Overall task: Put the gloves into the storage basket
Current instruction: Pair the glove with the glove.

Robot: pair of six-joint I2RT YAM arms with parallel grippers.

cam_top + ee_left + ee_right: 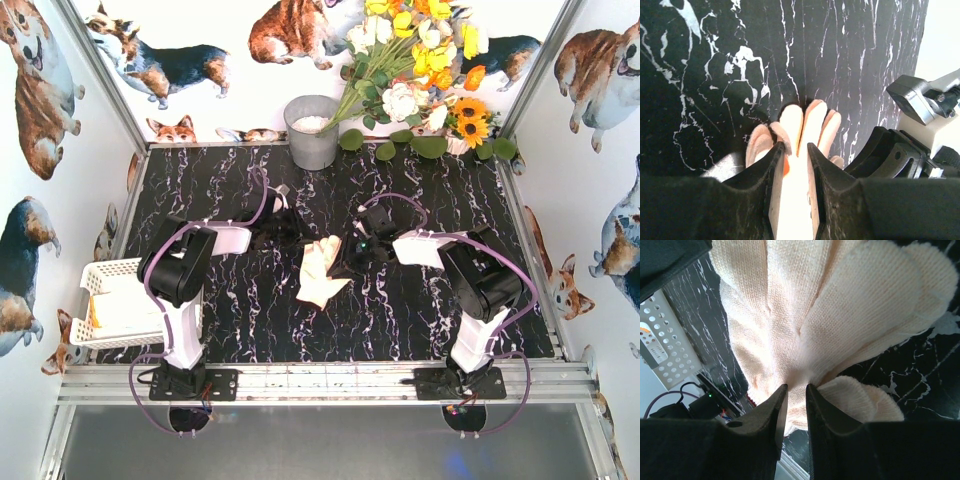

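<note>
Gloves (322,270) central, storage basket (100,272) at left edge

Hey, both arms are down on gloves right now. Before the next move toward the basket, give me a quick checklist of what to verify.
1. Right gripper has the cream glove: ok, fabric is pinched between its fingers.
2. Left gripper has the white-and-orange glove: not ok, its fingers have not yet closed on the fabric.
3. Cream glove lifted clear: not ok, the top view shows it lying on the marble tabletop.
4. Storage basket located: ok, at the table's left edge.
5. Room in the basket: cannot tell, the left arm covers part of it.
</note>
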